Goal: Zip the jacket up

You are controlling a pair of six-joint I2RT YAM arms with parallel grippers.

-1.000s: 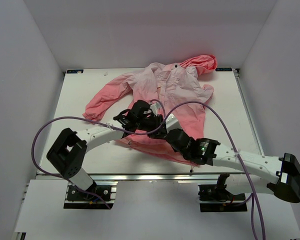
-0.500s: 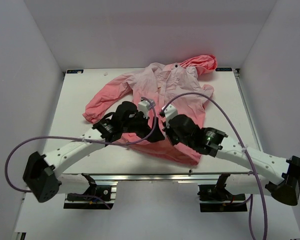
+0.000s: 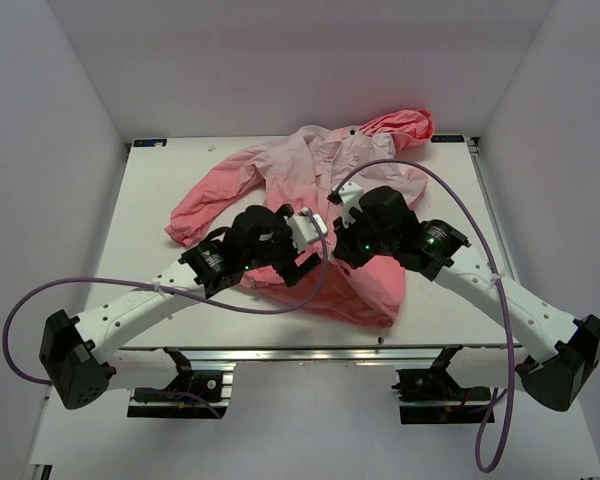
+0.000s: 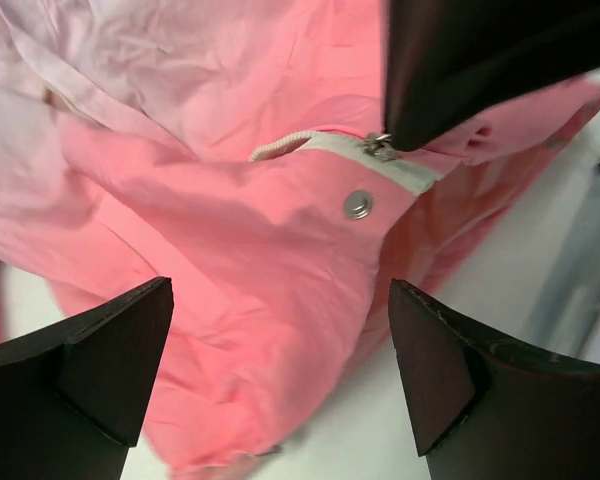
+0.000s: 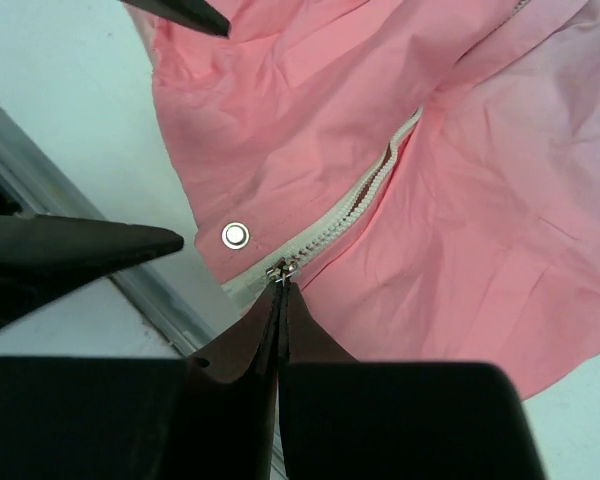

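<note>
The pink jacket (image 3: 320,165) lies spread on the table, hood at the far right, coral hem toward the arms. My right gripper (image 5: 280,287) is shut on the metal zipper pull (image 5: 282,269) at the low end of the white zipper (image 5: 355,205), beside a silver snap (image 5: 235,235). The hem rises in a lifted fold there. My left gripper (image 4: 280,300) hangs open just above the coral hem (image 4: 230,240), with nothing between its fingers. In the top view the left gripper (image 3: 302,258) and the right gripper (image 3: 337,246) sit close together over the lower front.
The white table (image 3: 150,300) ends in a metal rail (image 3: 280,352) along its near edge. White walls close in the left, right and far sides. Purple cables (image 3: 420,175) loop over both arms.
My left gripper has opened and let go of the hem. The right gripper, still shut on the zipper pull, has moved away from the near edge, up along the jacket.
</note>
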